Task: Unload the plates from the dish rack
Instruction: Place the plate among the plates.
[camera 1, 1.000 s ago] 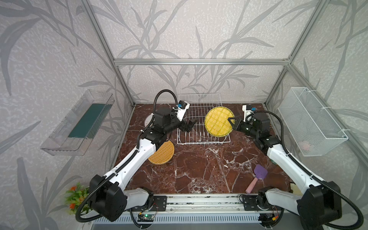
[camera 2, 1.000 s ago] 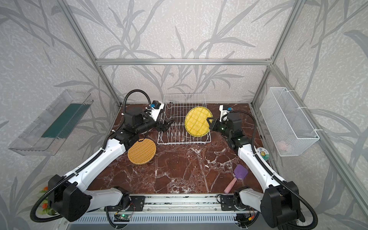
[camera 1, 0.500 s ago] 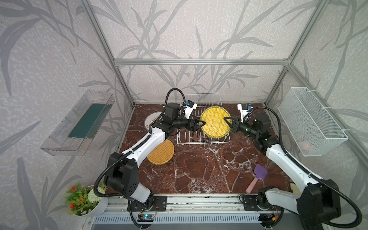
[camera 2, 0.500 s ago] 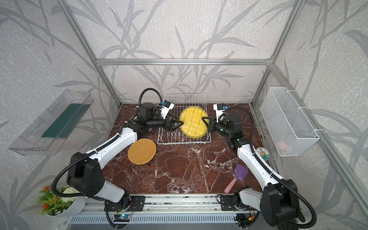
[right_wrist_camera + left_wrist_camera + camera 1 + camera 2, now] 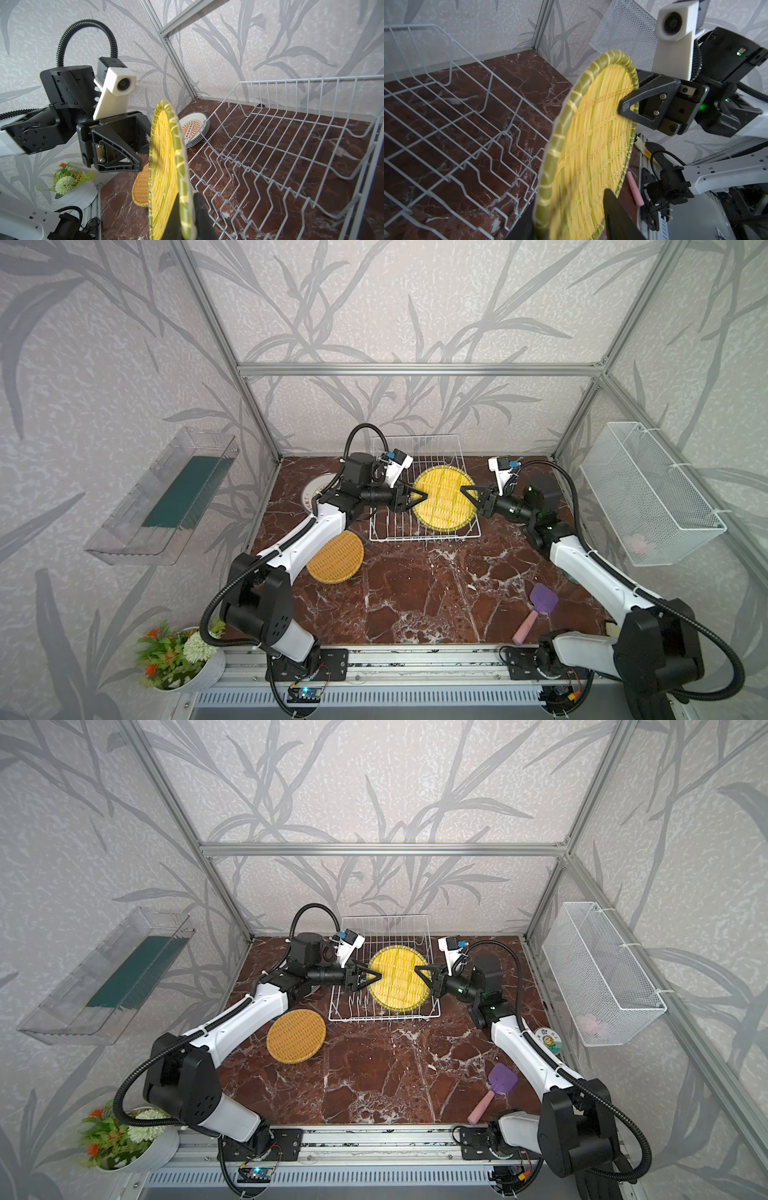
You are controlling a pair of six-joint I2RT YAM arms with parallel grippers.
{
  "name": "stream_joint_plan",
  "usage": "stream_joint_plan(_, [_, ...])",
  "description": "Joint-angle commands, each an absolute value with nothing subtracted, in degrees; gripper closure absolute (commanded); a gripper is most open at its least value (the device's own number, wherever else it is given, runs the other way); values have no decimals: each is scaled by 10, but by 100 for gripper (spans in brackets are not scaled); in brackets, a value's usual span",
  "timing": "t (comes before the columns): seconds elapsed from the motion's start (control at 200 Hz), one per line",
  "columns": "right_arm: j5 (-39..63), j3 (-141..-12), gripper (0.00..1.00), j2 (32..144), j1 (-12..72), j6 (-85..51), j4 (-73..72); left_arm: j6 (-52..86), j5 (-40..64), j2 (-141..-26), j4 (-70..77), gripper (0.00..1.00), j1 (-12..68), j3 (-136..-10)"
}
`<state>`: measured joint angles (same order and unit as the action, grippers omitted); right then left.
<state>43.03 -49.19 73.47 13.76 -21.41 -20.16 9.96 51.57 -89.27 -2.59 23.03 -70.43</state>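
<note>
Yellow woven round plate (image 5: 444,501) stands upright over the white wire dish rack (image 5: 388,526) at the far edge of the brown marble desk (image 5: 415,593), its rim pinched on one side by the closed right gripper (image 5: 466,492), while the left gripper (image 5: 419,497) straddles the opposite side, jaws partly apart, whether gripping I cannot tell.

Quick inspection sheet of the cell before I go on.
Surface: marble tabletop, no spill seen.
Job's things: dish rack tines empty; yellow plate held upright over it; tan woven plate and white plate stack on the tabletop.
Clutter: purple spatula, printed dish.
Grippers: right gripper shut on the yellow plate's rim; left gripper straddles the opposite rim, grip unclear.
Cables: hoses arch over both arms, no snag seen.
Surroundings: mesh basket, clear tray, flowerpot.
</note>
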Motion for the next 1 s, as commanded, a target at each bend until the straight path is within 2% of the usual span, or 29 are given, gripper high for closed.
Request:
stream_joint_plan(0.0, [449, -499, 100, 740, 136, -217, -239, 88, 548, -882, -19, 65, 235, -710])
stream_joint_plan(0.06, [452, -500, 100, 742, 136, -220, -240, 85, 548, -882, -20, 69, 235, -710])
stream_joint_plan(0.36, [481, -503, 100, 754, 136, -228, -256, 87, 562, -876, -22, 70, 235, -707])
stream_joint_plan(0.44, [481, -503, 100, 755, 136, -229, -258, 82, 562, -873, -26, 78, 235, -706])
stream_joint_plan(0.67, [472, -503, 100, 758, 136, -231, -257, 77, 561, -868, -38, 88, 235, -705])
stream_joint_plan(0.765, [470, -501, 89, 760, 136, -231, -254, 81, 560, -866, -34, 100, 235, -702])
stream_joint_plan(0.805, [471, -501, 85, 761, 137, -231, -252, 85, 560, -865, -34, 100, 236, -702])
stream_joint_plan(0.88, [467, -501, 69, 765, 136, -228, -249, 90, 556, -865, -32, 100, 235, -701])
stream_joint_plan(0.995, [439, -515, 53, 764, 136, -230, -208, 98, 544, -860, -36, 100, 235, -706])
